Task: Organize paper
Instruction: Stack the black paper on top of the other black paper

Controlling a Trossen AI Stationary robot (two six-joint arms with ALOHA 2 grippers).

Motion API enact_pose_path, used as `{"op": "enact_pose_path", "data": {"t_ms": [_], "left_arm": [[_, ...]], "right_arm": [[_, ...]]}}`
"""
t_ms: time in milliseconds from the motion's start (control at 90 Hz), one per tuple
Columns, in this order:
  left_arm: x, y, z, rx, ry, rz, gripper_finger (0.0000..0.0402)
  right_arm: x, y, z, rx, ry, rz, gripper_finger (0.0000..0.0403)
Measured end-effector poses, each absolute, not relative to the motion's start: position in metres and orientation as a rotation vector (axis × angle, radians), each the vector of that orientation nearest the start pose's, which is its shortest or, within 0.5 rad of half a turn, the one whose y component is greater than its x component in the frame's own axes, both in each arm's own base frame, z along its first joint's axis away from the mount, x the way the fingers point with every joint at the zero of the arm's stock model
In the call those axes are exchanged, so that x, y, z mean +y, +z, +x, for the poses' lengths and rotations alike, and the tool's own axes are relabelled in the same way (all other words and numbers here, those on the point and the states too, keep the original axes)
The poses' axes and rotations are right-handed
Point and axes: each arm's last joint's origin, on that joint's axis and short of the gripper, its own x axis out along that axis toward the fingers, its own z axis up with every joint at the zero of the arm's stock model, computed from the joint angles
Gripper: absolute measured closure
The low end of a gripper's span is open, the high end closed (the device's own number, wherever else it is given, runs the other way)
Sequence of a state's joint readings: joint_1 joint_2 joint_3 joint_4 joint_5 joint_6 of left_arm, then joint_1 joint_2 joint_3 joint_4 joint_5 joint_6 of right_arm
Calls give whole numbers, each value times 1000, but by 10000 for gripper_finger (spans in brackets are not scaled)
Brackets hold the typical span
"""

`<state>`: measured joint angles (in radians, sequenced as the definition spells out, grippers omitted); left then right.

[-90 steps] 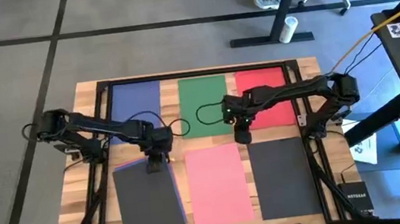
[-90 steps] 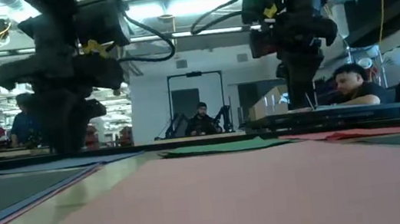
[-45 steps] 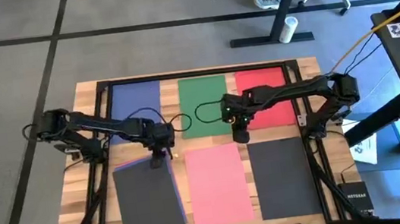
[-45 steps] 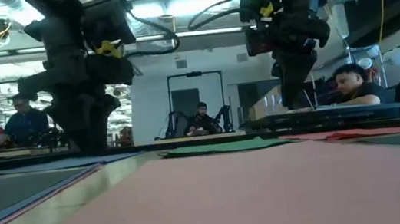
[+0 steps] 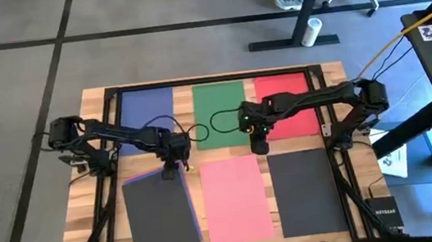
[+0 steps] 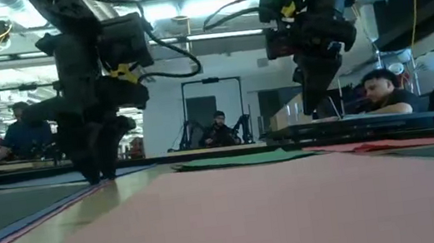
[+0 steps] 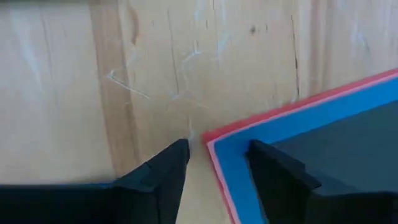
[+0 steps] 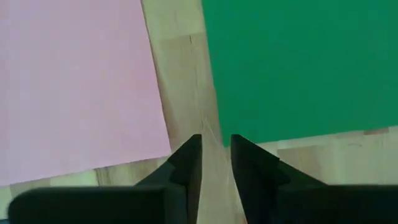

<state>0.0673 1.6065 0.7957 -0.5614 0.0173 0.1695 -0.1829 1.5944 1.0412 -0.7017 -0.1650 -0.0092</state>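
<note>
At the table's near left lies a skewed stack of paper (image 5: 160, 217): a dark grey sheet on a blue one (image 7: 292, 127) on a red one (image 7: 249, 124). My left gripper (image 7: 217, 149) is open, pointing down over the stack's far right corner (image 7: 210, 134), one finger over bare wood and one over the blue sheet. Single sheets lie flat: blue (image 5: 147, 109), green (image 5: 220, 112) and red (image 5: 284, 100) along the far side, salmon pink (image 5: 236, 199) and dark grey (image 5: 307, 191) nearer. My right gripper (image 5: 259, 145) hangs above the wood between green and pink, open by a narrow gap. My left gripper comes at the stack's far right corner (image 7: 210, 134) from above, its fingertips (image 6: 104, 174) down at table height. One finger stands over the blue sheet's margin and the other over the wood beside the corner. Whether either finger touches paper, I cannot tell.
A black frame (image 5: 328, 124) runs round the work area on the wooden table (image 5: 194, 177). A black cable (image 5: 221, 124) loops over the green sheet. Bare wood strips separate the sheets. Beyond the table people sit at desks (image 6: 381, 91).
My left gripper has shifted a little toward the table's right edge along the stack's far edge, now standing at its far right corner, and its fingers have come down to table height. The stack lies as before.
</note>
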Motion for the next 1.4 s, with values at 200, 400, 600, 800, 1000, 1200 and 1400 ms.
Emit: {"op": "enact_pose_path", "data": {"t_ms": [200,400,600,800,1000,1200,1400], "left_arm": [[17,140,258,1366,-81,100,329],[15,145,250,1398,-98,89,395],[10,148,245,1435,-127,95,401],[1,157,247,1459,-159,119,402],[-6,174,253,1478,-183,138,401],[-8,186,254,1516,-152,201,401],[-9,197,253,1542,-122,247,401]], "right_arm": [[-49,199,293,1227,-10,207,329],[-49,198,293,1227,-10,207,329],[-49,198,293,1227,-10,207,329],[-49,198,293,1226,-10,207,329],[-49,198,293,1226,-10,207,329],[-49,198,293,1224,-10,207,329],[-50,199,293,1223,-10,207,329]]}}
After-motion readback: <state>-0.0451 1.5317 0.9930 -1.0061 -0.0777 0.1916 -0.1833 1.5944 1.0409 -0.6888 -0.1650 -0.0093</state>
